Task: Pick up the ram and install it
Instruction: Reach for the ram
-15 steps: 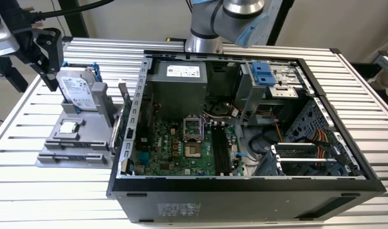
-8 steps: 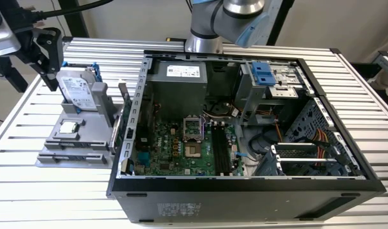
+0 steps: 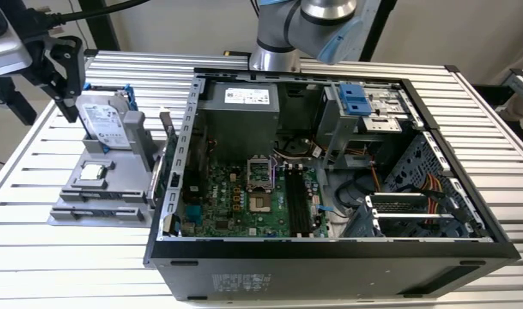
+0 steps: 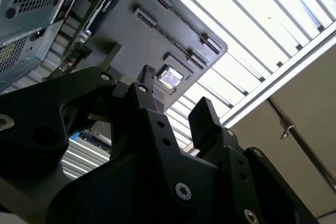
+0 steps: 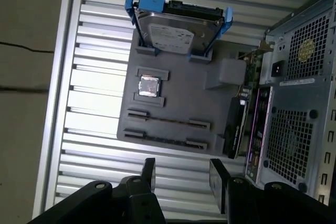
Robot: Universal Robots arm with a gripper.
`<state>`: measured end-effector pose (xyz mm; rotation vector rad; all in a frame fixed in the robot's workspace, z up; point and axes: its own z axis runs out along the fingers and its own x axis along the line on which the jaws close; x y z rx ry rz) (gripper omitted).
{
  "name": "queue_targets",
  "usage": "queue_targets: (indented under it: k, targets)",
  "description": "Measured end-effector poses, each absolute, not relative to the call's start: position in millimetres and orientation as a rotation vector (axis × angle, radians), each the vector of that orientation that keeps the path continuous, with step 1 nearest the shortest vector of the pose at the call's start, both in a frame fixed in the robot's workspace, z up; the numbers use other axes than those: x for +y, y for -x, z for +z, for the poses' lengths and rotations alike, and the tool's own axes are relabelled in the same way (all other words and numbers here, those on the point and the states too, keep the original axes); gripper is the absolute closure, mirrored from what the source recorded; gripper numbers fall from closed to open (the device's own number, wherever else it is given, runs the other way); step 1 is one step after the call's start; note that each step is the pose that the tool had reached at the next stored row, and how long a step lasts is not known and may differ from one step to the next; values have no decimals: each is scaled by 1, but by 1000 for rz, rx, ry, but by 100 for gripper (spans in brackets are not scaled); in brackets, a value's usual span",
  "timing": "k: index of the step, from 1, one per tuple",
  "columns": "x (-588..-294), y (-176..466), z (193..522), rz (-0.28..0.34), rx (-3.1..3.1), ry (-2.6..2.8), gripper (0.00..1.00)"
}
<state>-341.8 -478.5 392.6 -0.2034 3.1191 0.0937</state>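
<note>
- My gripper point(image 5: 181, 163) stands wide open, holding and touching nothing
- The ram point(image 5: 169, 123) sits on edge in a slot of the grey holder point(image 5: 178, 98), apart from my fingers
- I hang at the exterior view's left, beside the hard drive point(image 3: 102, 125), outside the computer case point(image 3: 330, 248)

Rises as a grey arm point(image 3: 274, 35) with a blue joint cap at the far side of the exterior view. Carries the black gripper point(image 3: 65, 96) high at that view's left, pointing downward. Shows 2 fingers point(image 5: 149, 174) spread well apart in both wrist views.
</note>
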Motion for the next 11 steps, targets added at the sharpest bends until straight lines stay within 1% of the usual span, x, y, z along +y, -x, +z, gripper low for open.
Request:
queue_targets:
  k: [11]
  targets:
    - [-478,342,393,95,3103,405,0]
